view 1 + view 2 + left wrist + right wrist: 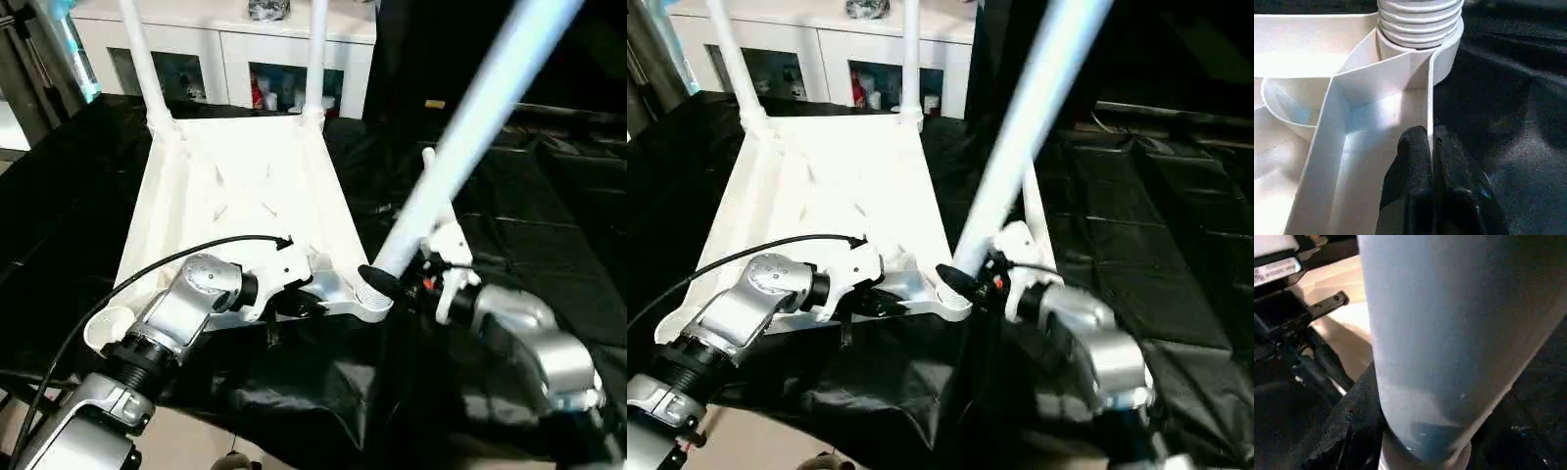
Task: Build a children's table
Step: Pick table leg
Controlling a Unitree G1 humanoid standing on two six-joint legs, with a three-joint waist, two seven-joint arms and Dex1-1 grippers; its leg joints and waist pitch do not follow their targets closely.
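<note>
2 pincers at upturned children's table [235,186], left pincer [1430,147] clamping its near rim, right pincer [416,269] gripping slanted leg [460,147]

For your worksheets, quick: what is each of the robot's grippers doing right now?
Left gripper: closed on the table top's rim.
Right gripper: closed around a white leg at the near corner socket.

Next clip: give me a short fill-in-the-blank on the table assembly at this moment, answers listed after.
1. The number of legs already standing upright in the far corner sockets of the tabletop is ____.
2. The left gripper is pinched shut on the tabletop's thin ____.
3. The right gripper holds a third leg, its lower end at the near corner ____.
4. The tabletop lies on a cloth whose colour is ____.

Answers: two; rim; socket; black
</note>
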